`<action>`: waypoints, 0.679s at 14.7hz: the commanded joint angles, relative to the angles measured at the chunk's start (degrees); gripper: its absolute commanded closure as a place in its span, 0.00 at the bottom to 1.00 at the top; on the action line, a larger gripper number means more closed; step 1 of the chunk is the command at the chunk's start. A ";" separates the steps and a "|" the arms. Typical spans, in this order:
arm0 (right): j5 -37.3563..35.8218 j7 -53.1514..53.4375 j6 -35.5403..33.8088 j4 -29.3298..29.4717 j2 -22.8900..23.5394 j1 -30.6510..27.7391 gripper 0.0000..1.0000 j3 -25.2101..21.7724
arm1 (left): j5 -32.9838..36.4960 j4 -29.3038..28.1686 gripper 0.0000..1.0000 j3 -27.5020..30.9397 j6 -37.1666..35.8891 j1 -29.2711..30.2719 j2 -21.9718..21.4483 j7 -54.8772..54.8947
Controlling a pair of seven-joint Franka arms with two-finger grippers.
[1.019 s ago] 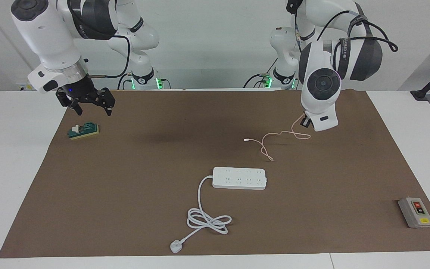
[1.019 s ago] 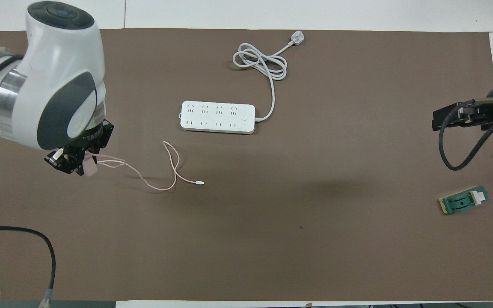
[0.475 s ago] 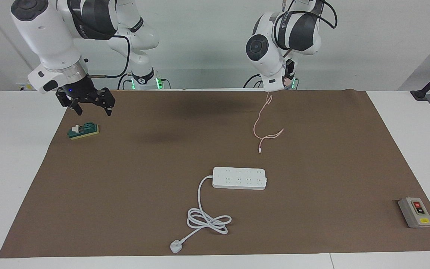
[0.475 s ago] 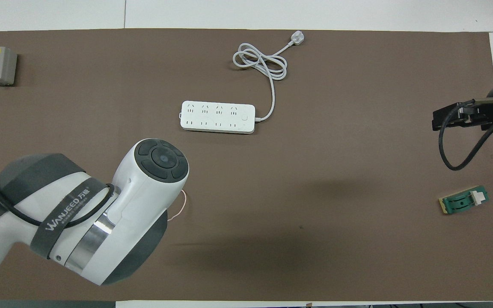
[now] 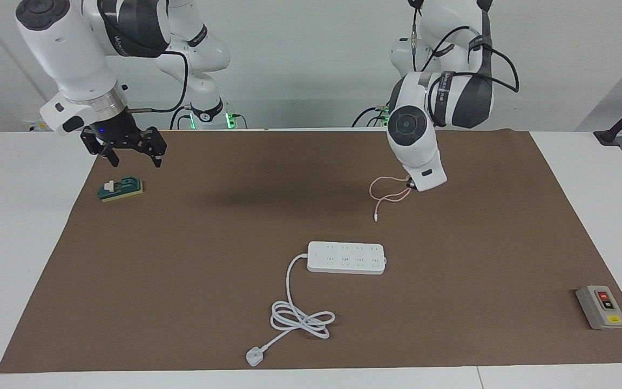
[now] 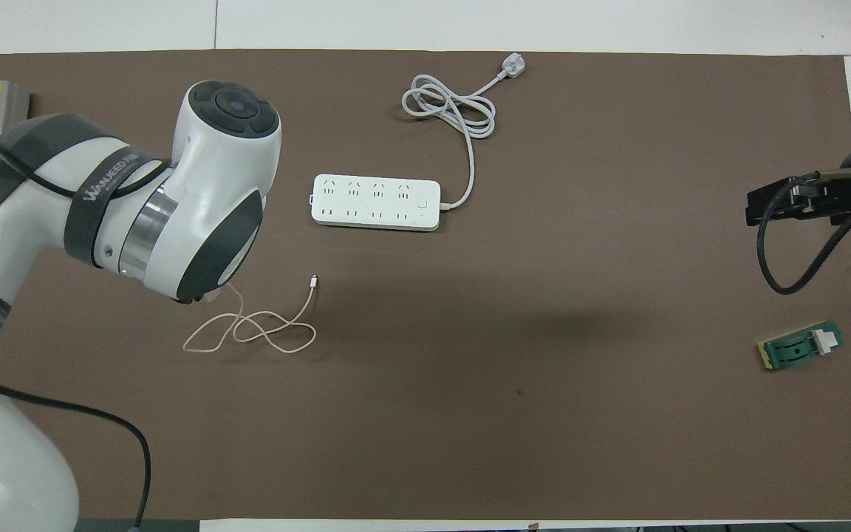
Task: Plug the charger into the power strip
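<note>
Pink charger (image 5: 410, 184) sits clamped in the left gripper (image 5: 411, 185), mostly hidden under the wrist; only a sliver of it shows in the overhead view (image 6: 213, 297). Left gripper is well above the brown mat (image 5: 181, 281), over the stretch between the robots and the power strip (image 5: 346, 257), toward the left arm's end. Fingers themselves are masked by the arm body, grip reads as clenched on the charger.

Thin pink cable (image 5: 384, 193) hangs from the charger, loops on the mat, and its small white connector (image 5: 376, 219) lies flat, nearer to the robots than the power strip and apart from it.

Power strip lies flat mid-mat, sockets up, nothing plugged in. Its thick white cord (image 5: 299, 316) runs off the end toward the right arm's side, coils farther from the robots, and ends in a white plug (image 5: 254, 356) near the mat edge.

Right gripper (image 5: 130, 152) waits with fingers spread, holding nothing, above the mat edge at the right arm's end, over a spot farther from the robots than the small green block (image 5: 121, 189).

Grey button box (image 5: 601, 307) sits at the left arm's end, farther from the robots than the strip.
</note>
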 commanded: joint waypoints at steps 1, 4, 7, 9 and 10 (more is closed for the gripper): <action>1.00 -0.62 -0.58 -0.32 -0.67 -0.77 0.00 0.51 | 2.85 4.28 1.00 -0.29 3.96 0.01 3.26 -9.20; 1.00 -0.62 -0.58 -0.32 -0.67 -0.77 0.00 0.51 | 3.64 4.20 1.00 -0.21 8.27 0.01 3.53 -16.16; 1.00 -0.62 -0.58 -0.32 -0.67 -0.77 0.00 0.51 | 5.65 4.02 1.00 -0.29 12.06 -0.43 4.14 -22.66; 1.00 -0.62 -0.58 -0.32 -0.67 -0.77 0.00 0.51 | 6.19 4.02 1.00 -0.29 13.73 -0.52 4.41 -25.92; 1.00 -0.62 -0.58 -0.32 -0.67 -0.77 0.00 0.51 | 6.10 4.02 1.00 -0.29 14.52 -0.52 4.41 -27.07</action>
